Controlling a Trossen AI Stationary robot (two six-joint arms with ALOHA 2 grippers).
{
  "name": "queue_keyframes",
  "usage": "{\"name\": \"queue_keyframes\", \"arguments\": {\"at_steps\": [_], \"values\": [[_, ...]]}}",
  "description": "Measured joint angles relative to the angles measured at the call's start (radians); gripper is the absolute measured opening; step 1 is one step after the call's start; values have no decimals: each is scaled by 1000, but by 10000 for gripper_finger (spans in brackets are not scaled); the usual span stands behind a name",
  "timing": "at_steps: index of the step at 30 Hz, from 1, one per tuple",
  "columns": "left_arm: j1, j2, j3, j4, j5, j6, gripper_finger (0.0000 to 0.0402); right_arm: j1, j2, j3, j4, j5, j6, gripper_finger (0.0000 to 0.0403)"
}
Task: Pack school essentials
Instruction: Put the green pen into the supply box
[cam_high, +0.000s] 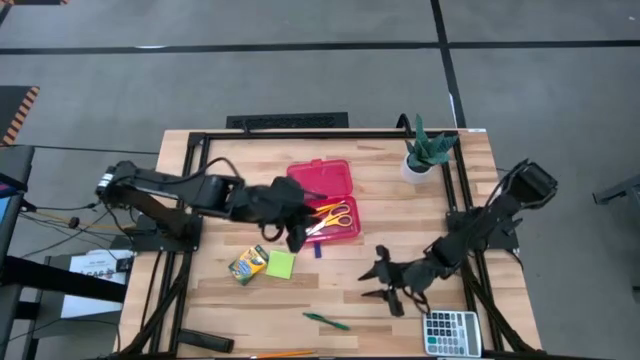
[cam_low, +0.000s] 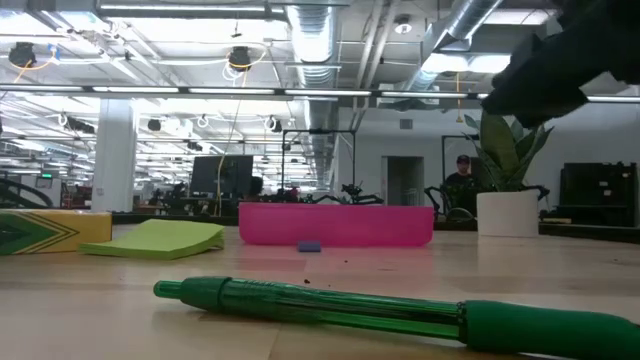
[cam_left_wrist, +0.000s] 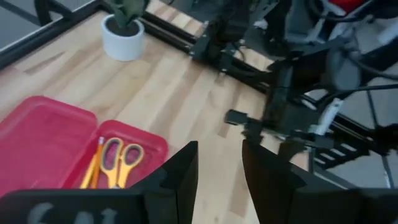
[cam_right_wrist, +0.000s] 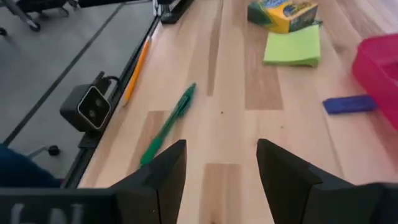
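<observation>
An open pink pencil case lies mid-table, with orange-handled scissors and orange pencils in its near half. My left gripper hovers open over the case's near-left corner and holds nothing. The crayon box, lime sticky-note pad and blue eraser lie flat on the table near the case. A green pen lies toward the near edge. My right gripper is open above bare wood right of the pen.
A grey calculator sits at the near right corner. A potted plant stands far right. An orange pencil lies along the near edge beside the low camera. A black frame rail rims the table.
</observation>
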Motion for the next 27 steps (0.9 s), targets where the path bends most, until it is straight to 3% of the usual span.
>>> {"name": "queue_keyframes", "arguments": {"at_steps": [6, 16, 21, 27], "values": [[-89, -17, 0, -9, -22, 10, 117, 62, 127, 104, -6, 102, 40, 201], [-231, -22, -1, -10, -4, 26, 117, 104, 430, 364, -56, 128, 95, 215], [-283, -22, -1, -40, -74, 16, 117, 104, 557, 482, -165, 157, 143, 230], [-310, -22, -1, -48, -102, -8, 117, 107, 676, 541, -123, 215, 223, 228]]}}
